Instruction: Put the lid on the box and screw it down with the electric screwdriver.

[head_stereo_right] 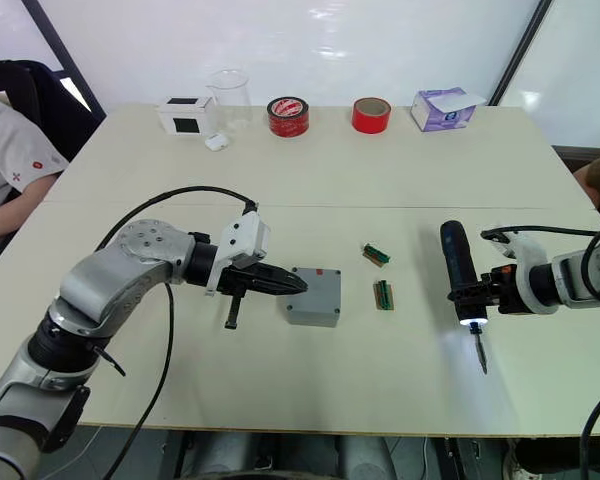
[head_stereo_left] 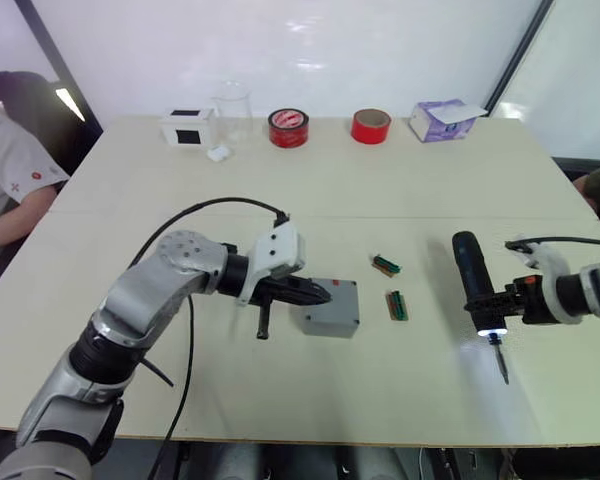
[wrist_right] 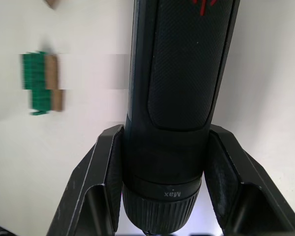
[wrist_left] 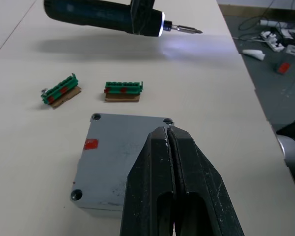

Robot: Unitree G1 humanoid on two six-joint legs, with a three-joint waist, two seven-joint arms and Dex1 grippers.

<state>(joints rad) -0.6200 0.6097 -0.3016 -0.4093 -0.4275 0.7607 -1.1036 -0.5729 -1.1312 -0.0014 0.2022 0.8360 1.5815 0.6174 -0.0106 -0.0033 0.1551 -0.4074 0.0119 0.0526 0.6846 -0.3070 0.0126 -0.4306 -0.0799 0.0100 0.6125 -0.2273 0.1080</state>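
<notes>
Pinching the electric screwdriver [head_stereo_left: 477, 280], the right pincer [head_stereo_left: 500, 300] is hovering right of the box [head_stereo_left: 330, 308]. Left pincer [head_stereo_left: 315, 293], pressed together, is hovering over the lid [wrist_left: 119, 160].

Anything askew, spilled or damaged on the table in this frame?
Nothing stands out. The lid sits square on the box, the left gripper's shut fingers hover over it, and the right gripper holds the screwdriver off to the side.
</notes>
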